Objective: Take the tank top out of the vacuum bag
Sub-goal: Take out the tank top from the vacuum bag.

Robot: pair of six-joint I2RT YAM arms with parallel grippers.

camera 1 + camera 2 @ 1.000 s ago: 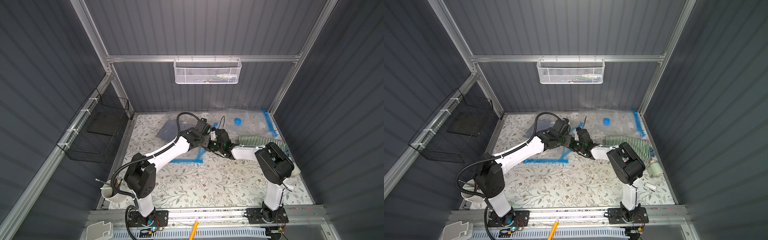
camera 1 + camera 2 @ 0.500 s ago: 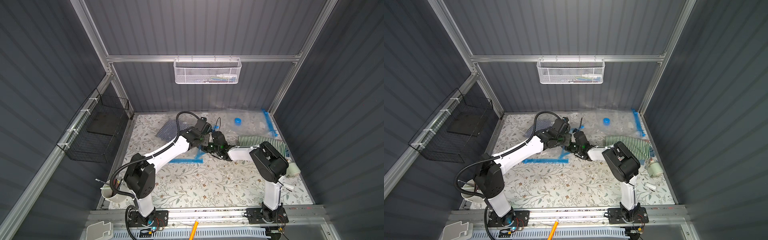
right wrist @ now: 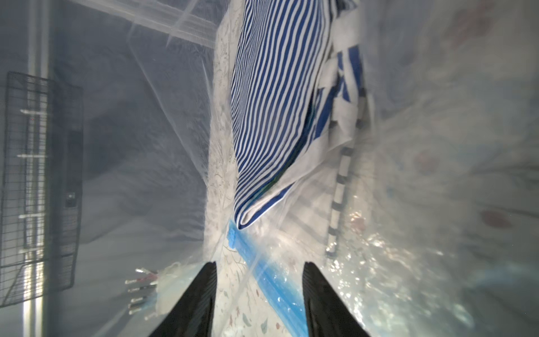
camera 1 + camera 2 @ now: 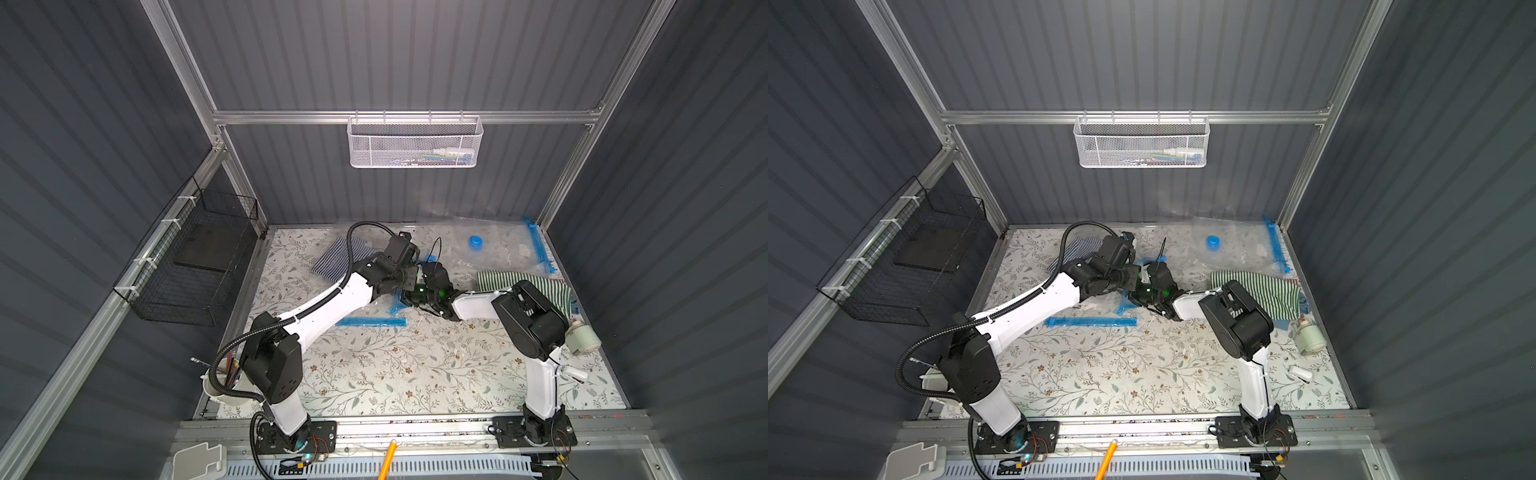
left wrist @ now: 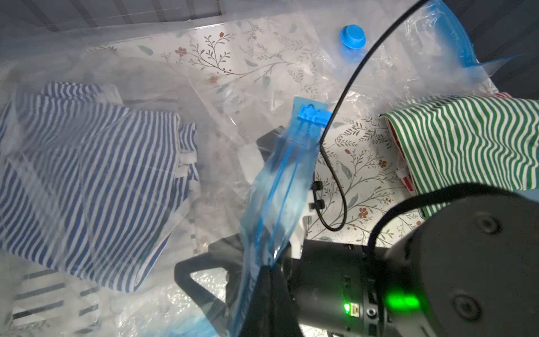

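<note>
The left claw is clamped together on the blue zip strip of the vacuum bag, and that edge stands up off the surface. Just beside it on the right, the right claw has its fingers apart with nothing gripped between them. They point left under the clear plastic toward the tank top. In both top views the two claws meet near the middle of the far half of the surface. The tank top is blue-and-white striped and folded, and it lies inside the vacuum bag at the far left. A green-striped garment lies on the right side outside that bag. Beyond it, at the far right, is a second clear bag with a blue valve cap
</note>
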